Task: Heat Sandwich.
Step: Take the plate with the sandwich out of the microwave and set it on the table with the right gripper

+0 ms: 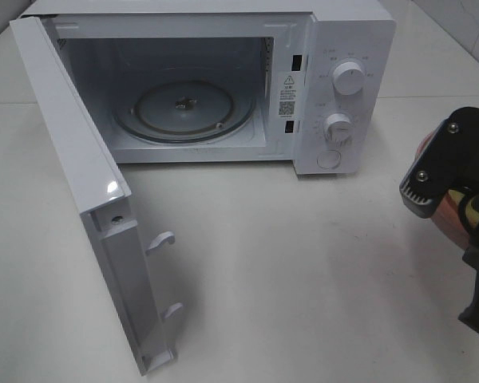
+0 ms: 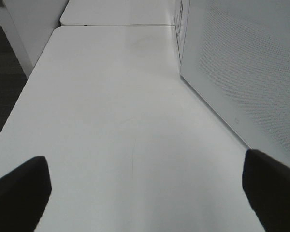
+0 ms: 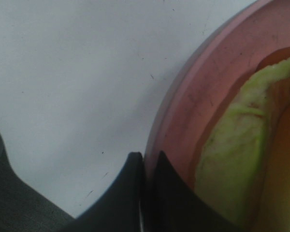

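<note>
My left gripper (image 2: 144, 193) hangs spread wide over the bare white table (image 2: 111, 121), holding nothing, its dark fingertips (image 2: 19, 191) at the frame's edges beside the perforated wall of the microwave (image 1: 223, 80). That microwave is a smooth white box; its door (image 1: 80, 199) swings fully out on the left, showing the round glass turntable (image 1: 184, 110) inside, with two round knobs (image 1: 350, 80) on the right panel. On the far right my right gripper (image 3: 144, 188) is pinched tight on the rim of the glossy pink plate (image 3: 203, 96). The sandwich (image 3: 241, 159) lies on that plate, pale bread with a greenish edge, close behind my fingers.
</note>
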